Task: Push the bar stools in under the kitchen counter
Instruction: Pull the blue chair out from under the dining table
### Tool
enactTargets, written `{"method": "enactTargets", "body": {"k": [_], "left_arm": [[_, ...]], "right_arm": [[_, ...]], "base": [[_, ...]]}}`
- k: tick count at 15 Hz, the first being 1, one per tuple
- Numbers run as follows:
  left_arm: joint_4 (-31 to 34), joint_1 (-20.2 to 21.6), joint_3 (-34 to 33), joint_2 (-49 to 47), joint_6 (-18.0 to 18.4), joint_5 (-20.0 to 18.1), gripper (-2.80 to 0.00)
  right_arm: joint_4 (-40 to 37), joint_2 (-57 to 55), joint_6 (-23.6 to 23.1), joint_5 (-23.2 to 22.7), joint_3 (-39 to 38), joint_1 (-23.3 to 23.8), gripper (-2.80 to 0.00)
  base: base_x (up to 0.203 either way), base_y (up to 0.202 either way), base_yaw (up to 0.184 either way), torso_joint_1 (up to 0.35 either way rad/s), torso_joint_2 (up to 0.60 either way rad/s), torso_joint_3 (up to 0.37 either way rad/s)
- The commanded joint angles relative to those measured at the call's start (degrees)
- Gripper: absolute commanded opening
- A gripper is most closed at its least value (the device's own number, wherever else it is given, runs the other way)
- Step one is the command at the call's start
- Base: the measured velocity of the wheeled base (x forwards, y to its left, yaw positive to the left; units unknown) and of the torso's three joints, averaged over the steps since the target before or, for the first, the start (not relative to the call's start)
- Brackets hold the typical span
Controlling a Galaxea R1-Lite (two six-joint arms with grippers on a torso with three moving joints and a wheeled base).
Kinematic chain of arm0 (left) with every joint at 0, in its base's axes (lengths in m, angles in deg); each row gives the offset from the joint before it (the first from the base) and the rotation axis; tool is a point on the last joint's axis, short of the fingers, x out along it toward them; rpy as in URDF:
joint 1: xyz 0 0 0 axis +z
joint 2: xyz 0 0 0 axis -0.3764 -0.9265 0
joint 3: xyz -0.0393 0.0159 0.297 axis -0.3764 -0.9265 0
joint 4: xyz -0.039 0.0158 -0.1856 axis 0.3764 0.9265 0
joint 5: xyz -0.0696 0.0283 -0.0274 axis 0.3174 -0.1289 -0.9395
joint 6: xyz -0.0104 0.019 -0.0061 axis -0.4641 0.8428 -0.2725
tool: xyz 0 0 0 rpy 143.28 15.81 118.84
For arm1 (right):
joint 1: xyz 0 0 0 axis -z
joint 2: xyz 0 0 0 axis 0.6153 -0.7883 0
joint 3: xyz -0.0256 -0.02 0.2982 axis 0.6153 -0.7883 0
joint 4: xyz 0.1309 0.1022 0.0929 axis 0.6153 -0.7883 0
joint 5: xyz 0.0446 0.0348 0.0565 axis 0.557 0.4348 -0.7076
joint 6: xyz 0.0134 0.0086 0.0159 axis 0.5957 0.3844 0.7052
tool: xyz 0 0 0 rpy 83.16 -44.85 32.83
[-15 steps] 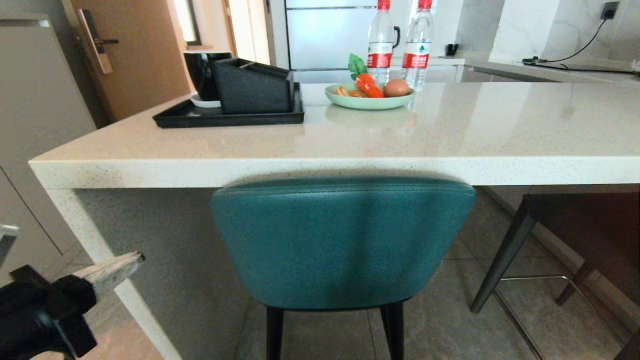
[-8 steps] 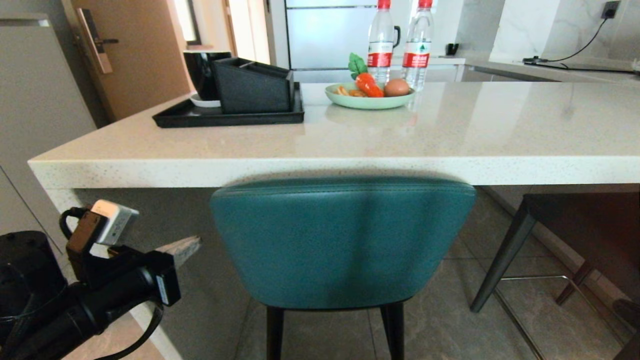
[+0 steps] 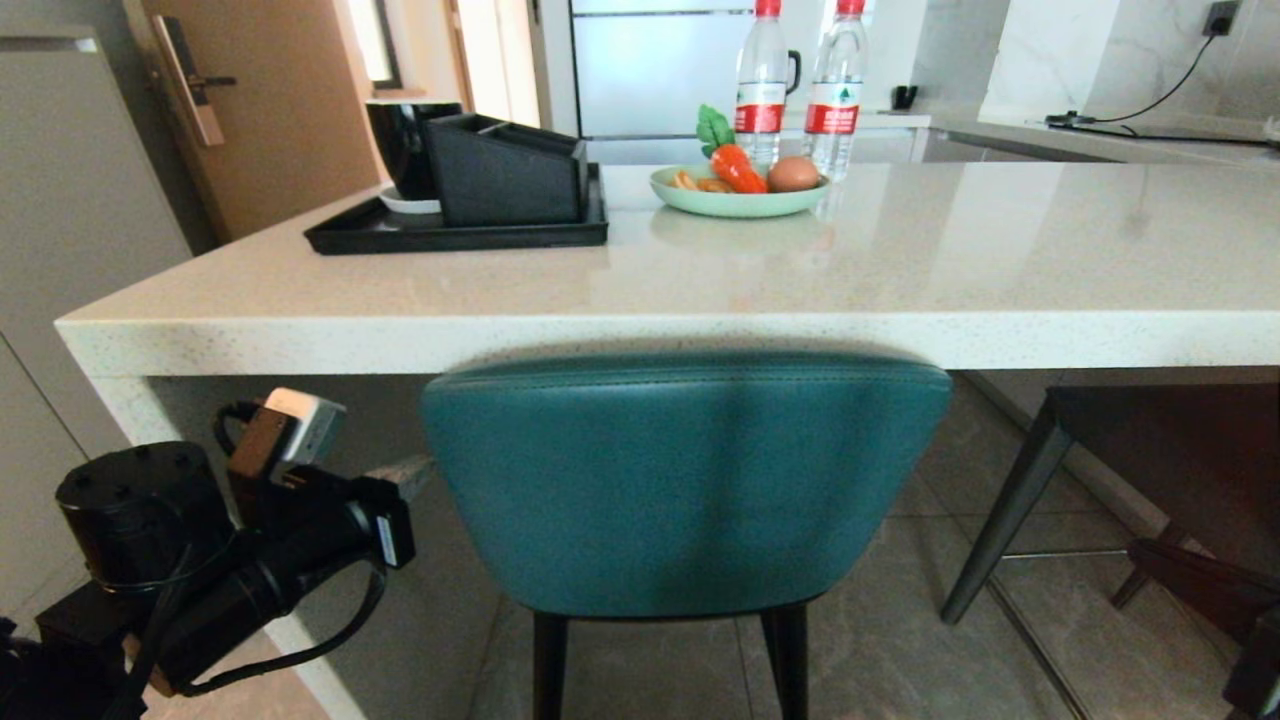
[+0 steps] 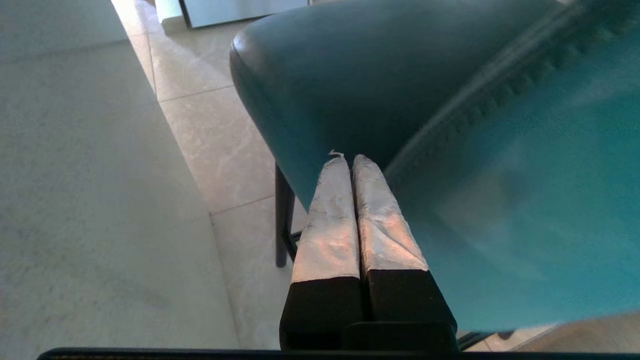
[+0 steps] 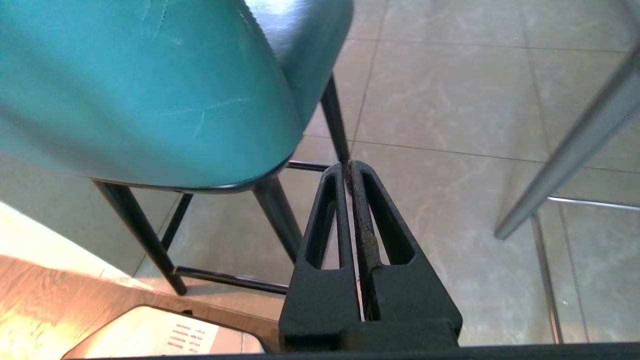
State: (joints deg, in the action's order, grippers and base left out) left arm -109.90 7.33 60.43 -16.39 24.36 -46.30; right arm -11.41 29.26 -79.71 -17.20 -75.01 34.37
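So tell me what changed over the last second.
The left gripper came down and moved in toward the teal stool, fingers shut, tips at its left edge. The right arm has come into view low on the right. The stool, kitchen counter and dark stool stayed put.

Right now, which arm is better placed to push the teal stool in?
Left. The left gripper, shut, is level with the teal stool backrest's left edge. The right gripper, shut, sits low beside its legs.
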Motion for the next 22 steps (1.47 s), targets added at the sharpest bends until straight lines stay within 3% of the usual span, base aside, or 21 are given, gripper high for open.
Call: {"method": "enactTargets", "body": {"k": [1,3,11,17,19,22], "left_arm": [[-0.4,-0.6,1.6,-1.3,0.0,0.3,-2.8],[-0.4,-1.5,2.5,-2.4,-0.5,1.5,-2.8],[-3.6,-2.1,2.5,-3.3,-2.3,3.1,-2.8],[-3.7,-4.4,2.6,-3.3,-2.3,3.6,-2.8],[-3.7,-5.5,2.8,-3.7,-2.6,5.9,-2.8],[-4.3,-5.5,2.7,-4.2,-3.3,6.4,-2.8]], "right_arm": [[3.5,-5.5,-0.2,-0.1,0.3,-0.7,-2.8],[7.9,-9.5,-2.3,0.0,0.4,-1.2,-2.8],[26.2,-22.6,-4.1,0.4,0.8,-13.8,-2.8],[38.6,-29.2,-5.4,0.6,-2.0,-14.5,-2.8],[41.8,-30.8,-5.4,0.5,-3.9,-14.5,-2.8],[48.8,-36.4,-5.5,0.5,-4.7,-14.5,-2.8]], "base": [[0.0,0.0,0.0,0.0,0.0,0.0],[0.0,0.0,0.0,0.0,0.0,0.0],[0.0,0.0,0.0,0.0,0.0,0.0],[0.0,0.0,0.0,0.0,0.0,0.0],[0.0,0.0,0.0,0.0,0.0,0.0],[0.0,0.0,0.0,0.0,0.0,0.0]]}}
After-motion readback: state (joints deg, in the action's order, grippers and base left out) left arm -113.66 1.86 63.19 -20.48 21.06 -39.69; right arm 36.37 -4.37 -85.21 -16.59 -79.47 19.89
